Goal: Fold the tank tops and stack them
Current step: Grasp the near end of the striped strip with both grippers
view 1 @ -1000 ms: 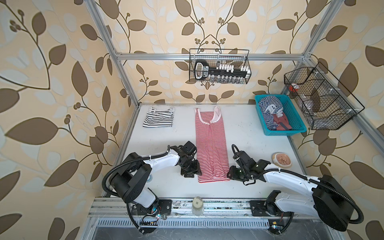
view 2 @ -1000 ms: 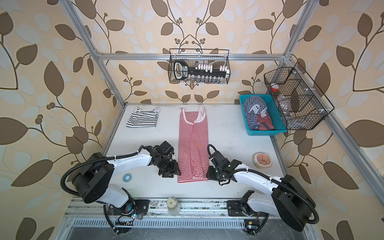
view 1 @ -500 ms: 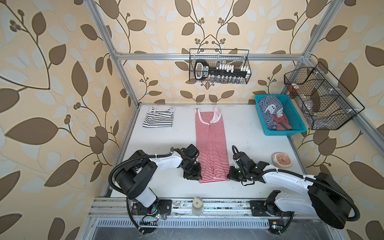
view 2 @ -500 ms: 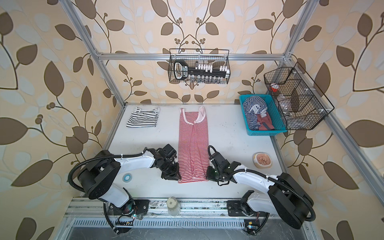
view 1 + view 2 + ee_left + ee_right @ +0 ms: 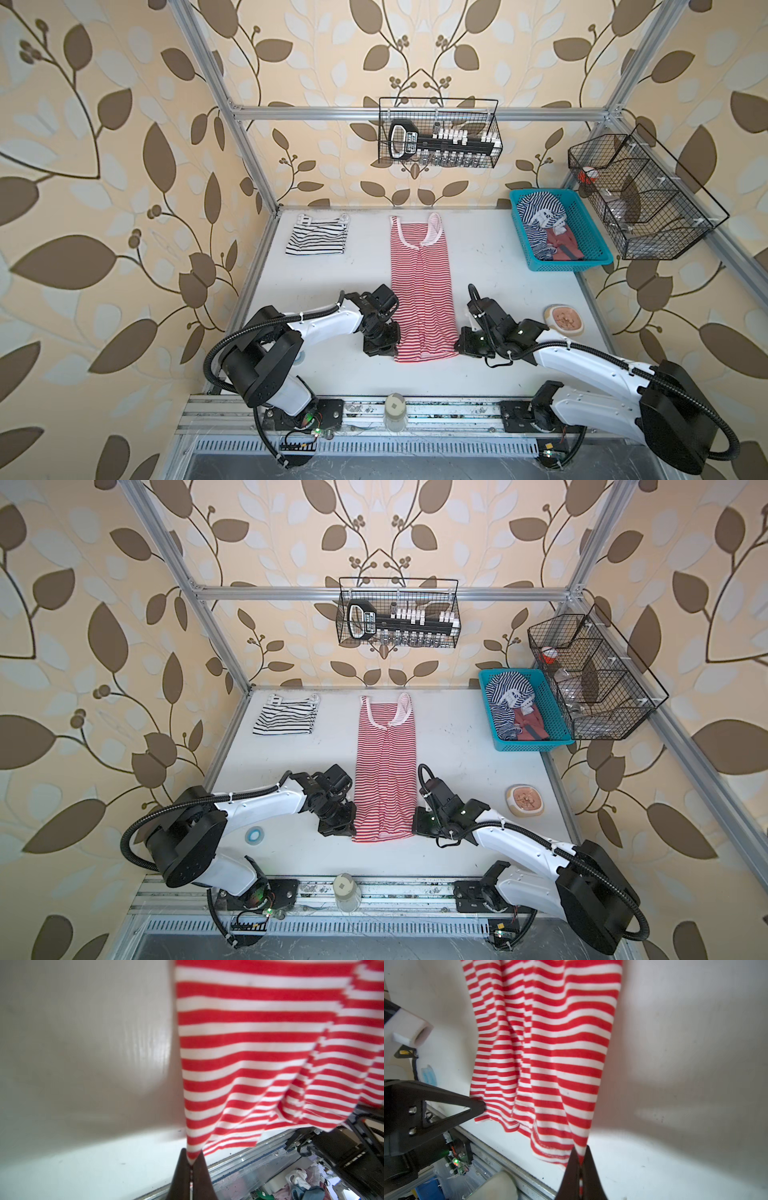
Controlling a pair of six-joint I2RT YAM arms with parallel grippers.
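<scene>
The red-striped tank top lies as a long narrow strip down the middle of the white table, straps at the far end. My left gripper is shut on its near left hem corner. At the near right hem corner, my right gripper is shut on the cloth. Both wrist views show the red-striped tank top pinched between dark fingers, its hem slightly raised and wrinkled. The black-striped tank top lies folded at the far left.
A teal basket of crumpled clothes stands at the far right, with wire baskets on the walls. A small bowl sits beyond my right forearm. A blue tape roll lies near my left arm. A jar stands on the front rail.
Both grippers have moved in to the near hem corners of the red-striped tank top and shut on them. The hem has lifted a little and wrinkled.
</scene>
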